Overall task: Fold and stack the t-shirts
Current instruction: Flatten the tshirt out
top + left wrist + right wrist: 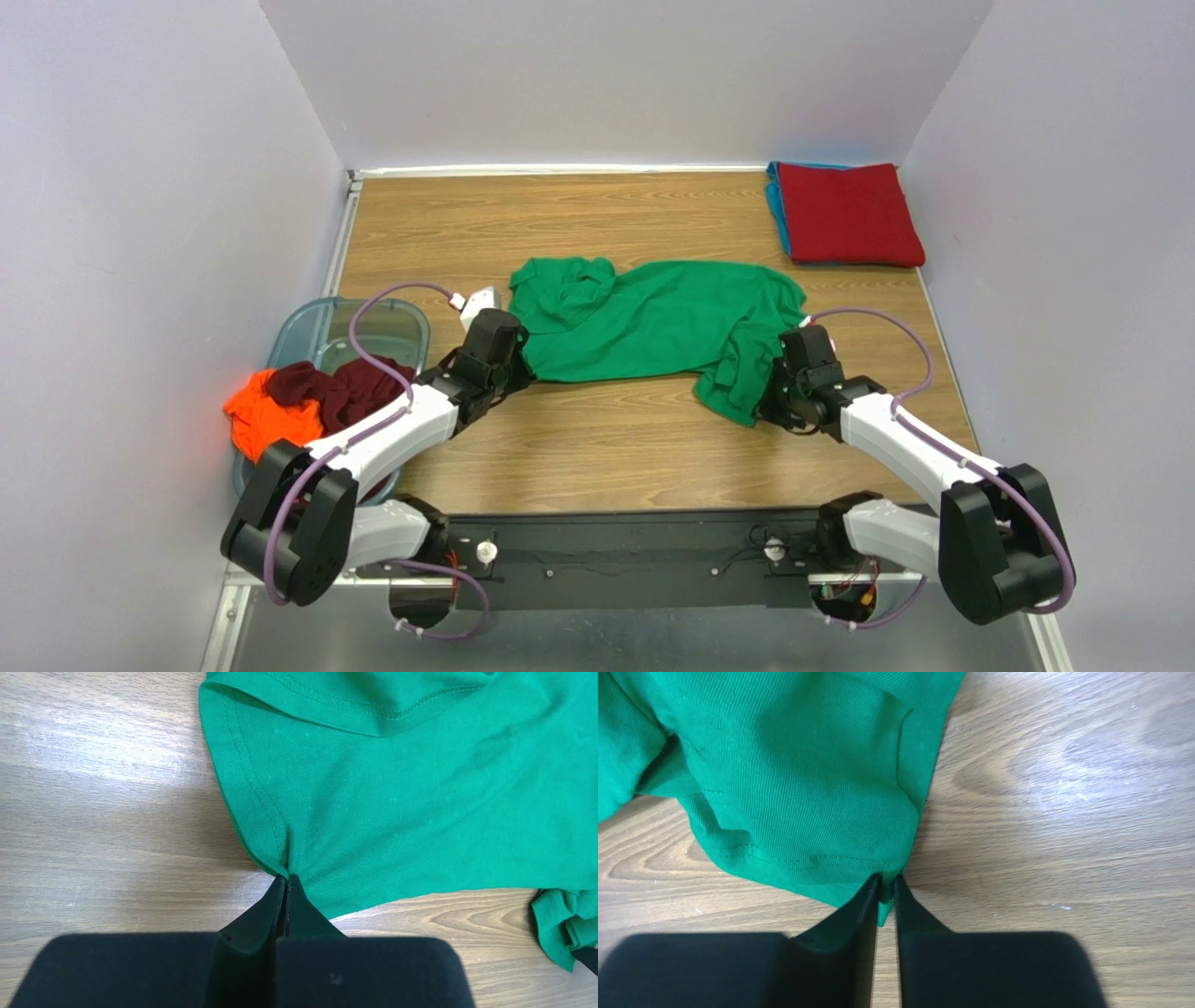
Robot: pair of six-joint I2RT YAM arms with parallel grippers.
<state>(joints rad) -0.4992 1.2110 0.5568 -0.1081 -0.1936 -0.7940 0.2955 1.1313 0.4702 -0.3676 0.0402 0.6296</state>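
A bright green t-shirt (652, 321) lies crumpled across the middle of the wooden table. My left gripper (508, 367) is shut on the green t-shirt's left edge; in the left wrist view (287, 877) the cloth (393, 791) is pinched between the closed jaws. My right gripper (786, 392) is shut on the green t-shirt's right corner; in the right wrist view (887, 880) a fold of cloth (801, 791) sits between the fingers. A folded red t-shirt (847, 213) lies on a teal-blue one (776, 207) at the back right. Orange (261, 410) and dark maroon (340, 391) t-shirts lie in the tub.
A translucent bluish plastic tub (312, 328) stands at the left edge of the table. White walls close in the left, back and right sides. A white cable fitting is mounted on the left wrist.
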